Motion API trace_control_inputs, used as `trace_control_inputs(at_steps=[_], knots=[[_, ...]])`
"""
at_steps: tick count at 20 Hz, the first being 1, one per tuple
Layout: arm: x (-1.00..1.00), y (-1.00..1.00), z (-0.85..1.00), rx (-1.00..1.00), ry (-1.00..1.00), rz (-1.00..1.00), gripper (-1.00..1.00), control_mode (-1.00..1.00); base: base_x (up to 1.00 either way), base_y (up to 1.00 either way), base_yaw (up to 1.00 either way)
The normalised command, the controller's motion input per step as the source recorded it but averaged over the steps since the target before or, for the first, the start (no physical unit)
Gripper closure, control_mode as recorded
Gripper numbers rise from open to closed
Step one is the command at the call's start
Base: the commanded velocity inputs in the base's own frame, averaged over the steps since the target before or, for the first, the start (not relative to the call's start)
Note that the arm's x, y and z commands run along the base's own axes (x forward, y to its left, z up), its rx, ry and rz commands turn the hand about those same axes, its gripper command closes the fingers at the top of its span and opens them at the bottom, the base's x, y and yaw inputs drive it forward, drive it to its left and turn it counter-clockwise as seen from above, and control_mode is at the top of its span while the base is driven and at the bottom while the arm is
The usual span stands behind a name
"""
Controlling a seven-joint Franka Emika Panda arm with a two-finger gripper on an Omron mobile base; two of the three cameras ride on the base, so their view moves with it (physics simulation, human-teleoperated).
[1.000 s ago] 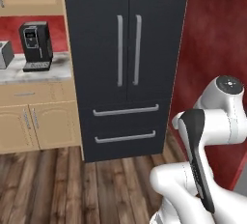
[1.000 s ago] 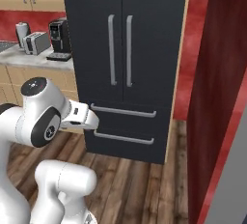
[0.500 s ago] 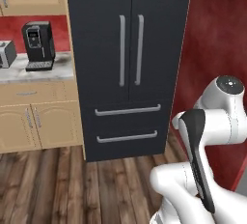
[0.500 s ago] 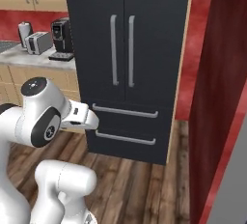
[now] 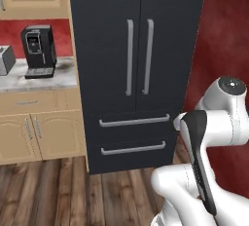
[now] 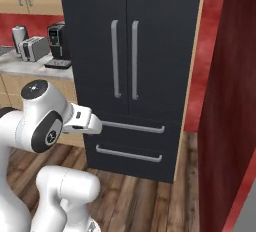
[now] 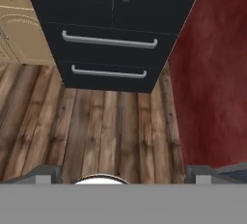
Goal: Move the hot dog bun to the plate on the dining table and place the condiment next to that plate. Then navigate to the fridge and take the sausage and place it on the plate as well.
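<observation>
The tall black fridge (image 5: pixel 136 49) stands straight ahead with both doors shut, its two long silvery handles (image 5: pixel 138 57) side by side. Below them are two shut drawers (image 5: pixel 131 135). The right base view has the fridge (image 6: pixel 130 51) at its centre. In the hand view my gripper (image 7: pixel 128 172) is open and holds nothing. It looks down at the wooden floor in front of the fridge's drawers (image 7: pixel 108 56). My arm is folded close over the base. The hot dog bun, plate, dining table, condiment and sausage are out of view.
Left of the fridge runs a wall counter with pale wooden cabinets (image 5: pixel 34 132), a black coffee machine (image 5: pixel 38 49) and a toaster (image 5: pixel 5 59). A red wall (image 5: pixel 223 35) flanks the fridge on the right. A dark red panel (image 6: pixel 230 101) stands close on my right.
The whole scene has shifted a little and the fridge looks slightly larger, so the base has moved closer. The arm's folded pose and the open gripper are unchanged.
</observation>
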Motion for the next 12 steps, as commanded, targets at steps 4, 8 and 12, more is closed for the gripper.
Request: trace_control_inputs(at_steps=[4, 8, 12], knots=[[0.0, 0.0, 0.0, 0.0, 0.0, 0.0, -1.0, 1.0, 0.71, 0.03, 0.0], [0.0, 0.0, 0.0, 0.0, 0.0, 0.0, -1.0, 1.0, 0.23, 0.0, 0.0], [0.0, 0.0, 0.0, 0.0, 0.0, 0.0, -1.0, 1.0, -0.01, 0.0, 0.0]])
